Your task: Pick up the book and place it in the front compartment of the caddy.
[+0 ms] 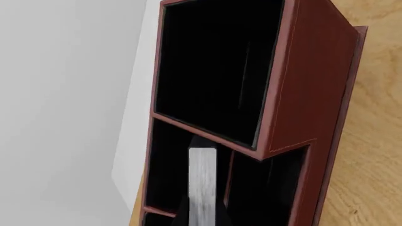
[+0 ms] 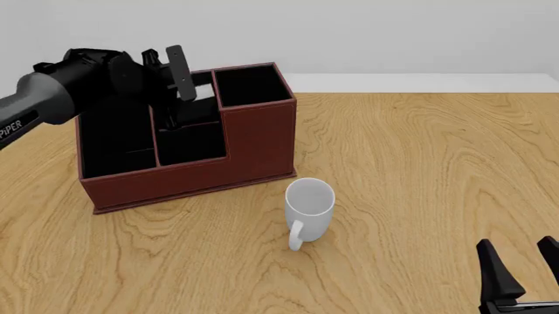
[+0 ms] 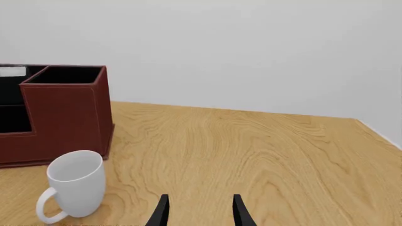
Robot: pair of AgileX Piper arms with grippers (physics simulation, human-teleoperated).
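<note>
The reddish-brown caddy stands at the back left of the table; it also shows in the left wrist view and the right wrist view. My left gripper reaches down into it from above and is shut on the black book, whose white page edges show between the fingers. The book hangs upright in a low compartment next to the tall rear one. A white strip of it shows above the caddy's wall. My right gripper is open and empty at the near right, also in its own wrist view.
A white mug stands upright just in front of the caddy's right corner, handle toward me; it also shows in the right wrist view. The wooden table ends at a pale wall behind the caddy.
</note>
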